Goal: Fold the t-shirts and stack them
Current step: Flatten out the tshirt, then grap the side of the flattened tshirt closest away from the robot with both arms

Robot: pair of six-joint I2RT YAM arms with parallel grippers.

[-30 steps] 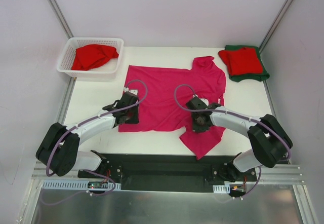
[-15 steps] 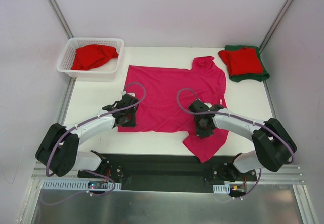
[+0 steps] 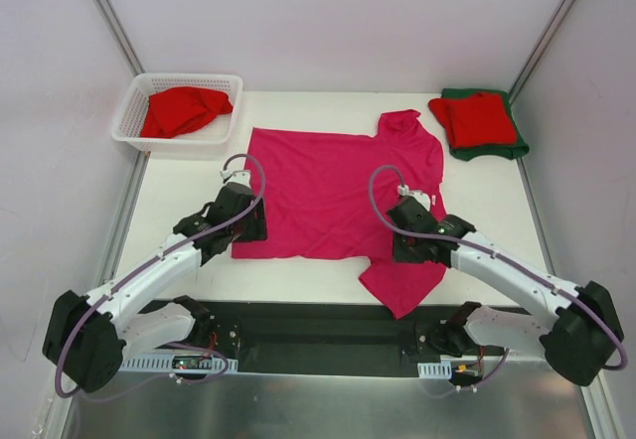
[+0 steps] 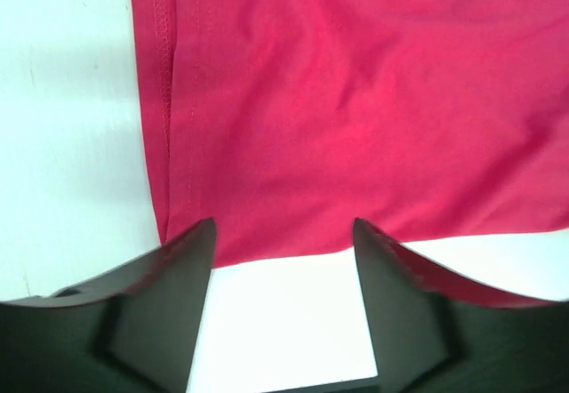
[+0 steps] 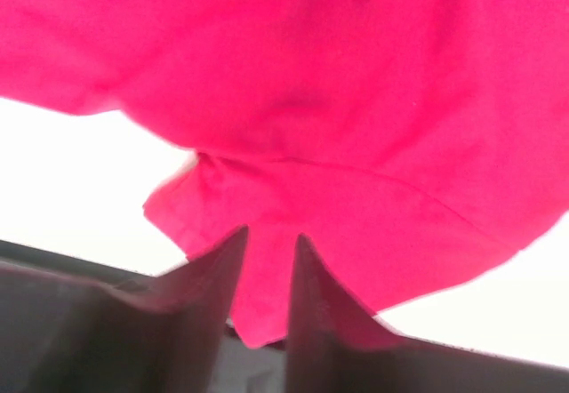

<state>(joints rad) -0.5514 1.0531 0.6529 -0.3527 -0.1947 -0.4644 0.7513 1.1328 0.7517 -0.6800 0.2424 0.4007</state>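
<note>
The pink t-shirt (image 3: 328, 186) lies spread flat in the middle of the white table (image 3: 189, 211), with its collar end toward 2 o'clock. 1 sleeve hangs toward 5 o'clock, over the table's near edge.

The left gripper (image 3: 246, 228) sits at the shirt's 8 o'clock corner. In the left wrist view its 2 fingers (image 4: 178, 268) stand wide apart, straddling the stitched hem corner with bare table between them, and grip nothing.

The right gripper (image 3: 409, 248) is above the cloth at about 4 o'clock, where the sleeve joins the body. In the right wrist view its fingers (image 5: 213, 277) are drawn narrow, with a strip of pink cloth visible below through the slim gap.

A crumpled red t-shirt (image 3: 182, 111) fills the white basket (image 3: 124, 126) at 10 o'clock, well apart from the pink one. At 2 o'clock a folded red t-shirt (image 3: 475, 118) rests on a folded green t-shirt (image 3: 492, 153), near the pink shirt's collar.
</note>
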